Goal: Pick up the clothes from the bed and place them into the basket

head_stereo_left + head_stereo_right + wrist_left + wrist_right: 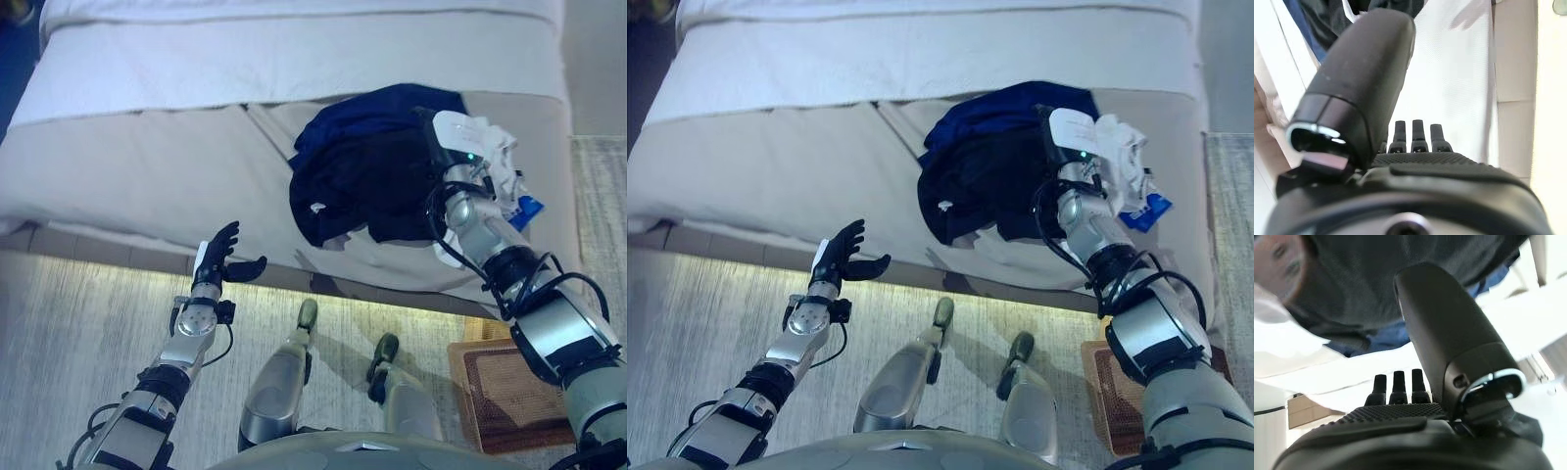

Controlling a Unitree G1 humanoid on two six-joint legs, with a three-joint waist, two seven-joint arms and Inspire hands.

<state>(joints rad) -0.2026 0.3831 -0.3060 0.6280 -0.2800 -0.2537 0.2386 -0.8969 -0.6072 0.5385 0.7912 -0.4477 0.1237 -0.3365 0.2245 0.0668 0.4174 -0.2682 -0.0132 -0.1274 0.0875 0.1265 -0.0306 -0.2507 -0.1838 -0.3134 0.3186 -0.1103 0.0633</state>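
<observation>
A pile of dark navy and black clothes (pixel 372 162) lies on the right part of the bed (pixel 147 166). A white garment (pixel 498 152) and a small blue item (pixel 527 209) lie at the pile's right side. My right hand (pixel 1396 415) is at the pile's right edge, open, with fingers straight and thumb (pixel 1444 333) out. The dark cloth (pixel 1376 279) is just past them and nothing is held. My left hand (pixel 217 257) is open and empty, raised in front of the bed's front edge over the floor. A brown woven basket (pixel 500 392) stands on the floor at the lower right.
The bed has a beige cover and a white sheet (pixel 294 49) at its far side. A lit strip runs along the bed's base (pixel 127 257). A pale rug (pixel 78 333) covers the floor in front of the bed.
</observation>
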